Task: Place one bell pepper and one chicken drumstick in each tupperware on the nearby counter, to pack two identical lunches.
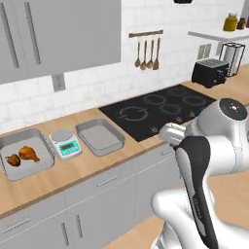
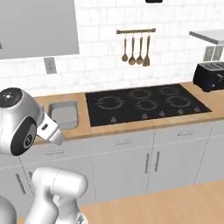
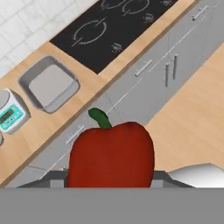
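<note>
Hand view puts a bell pepper (image 3: 111,155) right up against the lens, red and glossy with its green stem pointing up, clamped between the jaws of the gripper (image 3: 109,177) at the bottom edge. Beyond the held pepper and up to its left lies the counter (image 3: 94,85), and on it an empty grey tupperware (image 3: 49,83) sits just short of the black cooktop (image 3: 116,26). Further left of that tub stands a white scale (image 3: 11,114) with a teal display.

From the left base view, the arm's white wrist hangs out in front of the counter edge near the cooktop corner. Well off to its left, past the empty tub and the scale, the second tupperware (image 1: 34,168) carries another bell pepper (image 1: 13,160) touching a chicken drumstick (image 1: 29,154) beside it.
</note>
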